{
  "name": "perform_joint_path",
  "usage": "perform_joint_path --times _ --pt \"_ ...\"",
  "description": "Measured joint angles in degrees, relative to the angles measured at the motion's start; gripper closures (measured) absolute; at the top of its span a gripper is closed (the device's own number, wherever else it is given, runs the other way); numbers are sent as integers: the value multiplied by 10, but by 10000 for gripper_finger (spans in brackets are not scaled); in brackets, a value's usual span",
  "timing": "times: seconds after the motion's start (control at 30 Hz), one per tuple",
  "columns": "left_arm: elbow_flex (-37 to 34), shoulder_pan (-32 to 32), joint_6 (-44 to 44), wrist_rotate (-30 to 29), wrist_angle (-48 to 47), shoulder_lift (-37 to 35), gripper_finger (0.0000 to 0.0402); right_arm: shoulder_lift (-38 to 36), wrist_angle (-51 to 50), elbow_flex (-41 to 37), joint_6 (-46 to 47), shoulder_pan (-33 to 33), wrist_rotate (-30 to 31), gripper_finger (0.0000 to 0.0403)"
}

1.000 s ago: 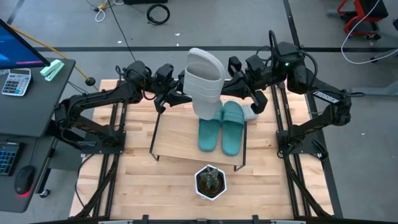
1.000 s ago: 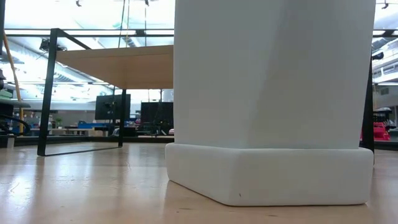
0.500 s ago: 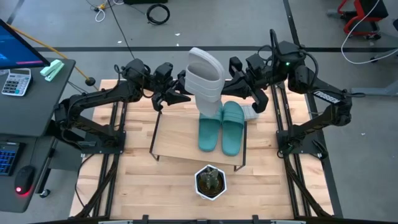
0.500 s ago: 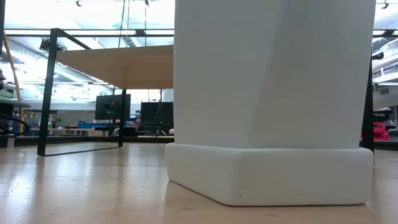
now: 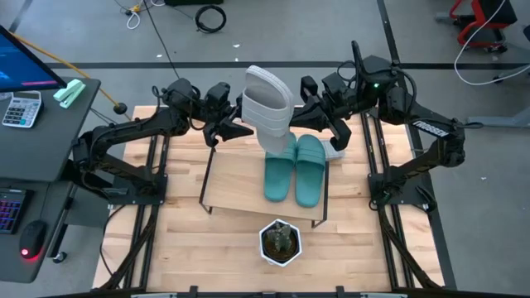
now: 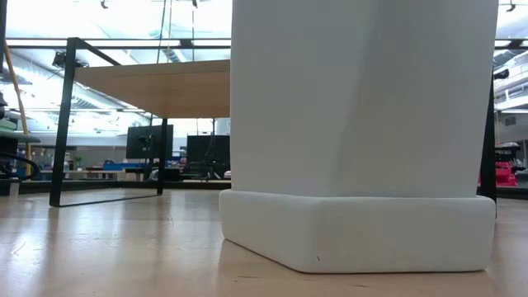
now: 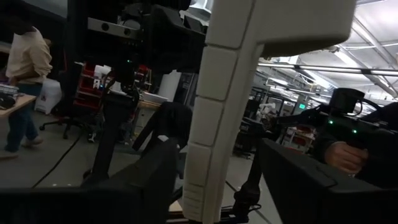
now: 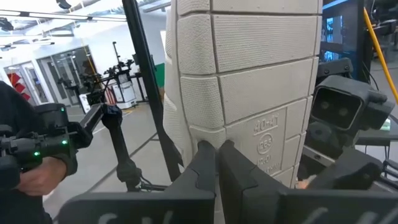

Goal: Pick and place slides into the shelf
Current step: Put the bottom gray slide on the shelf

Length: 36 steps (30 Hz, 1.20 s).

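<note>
- Right gripper (image 5: 308,112), in the high view, grips a light grey slide (image 5: 268,110) held on end above the far edge of the shelf (image 5: 240,184). Left gripper (image 5: 233,126) sits just beside the slide's other side, jaws parted, no longer gripping. A teal-green pair (image 5: 295,172) already lies side by side on the shelf's board, so I judge the task about half done; the second grey slide (image 5: 333,152) peeks out beyond the teal pair, still to be placed.
- Against the earlier high frame, the left jaws have widened and the slide has shifted slightly toward the left arm.
- Low view: a big white block (image 6: 359,132) fills most of the picture, with the shelf's board (image 6: 157,87) behind; nothing differs from before.
- Left wrist view: both dark fingers (image 7: 149,177) stand clear of the pale slide edge (image 7: 211,118) between them.
- Right wrist view: fingertips (image 8: 202,158) pressed together, pinching the ridged sole (image 8: 249,93).
</note>
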Motion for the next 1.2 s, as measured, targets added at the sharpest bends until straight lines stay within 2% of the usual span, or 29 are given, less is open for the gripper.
perform_joint_path --times 0.23,0.5,0.7,1.1,1.2 --pt "0 0 0 -9 -1 0 105 17 12 0 -7 0 4 401" --pt "0 0 3 -11 -2 0 98 41 22 0 -20 0 10 401" --pt "0 0 4 -11 -2 0 148 41 62 0 -18 -5 13 401" --pt "0 0 26 -10 1 0 313 41 86 0 -13 -5 12 401" --pt "1 0 33 -10 1 -1 330 41 90 0 -13 -5 12 401"
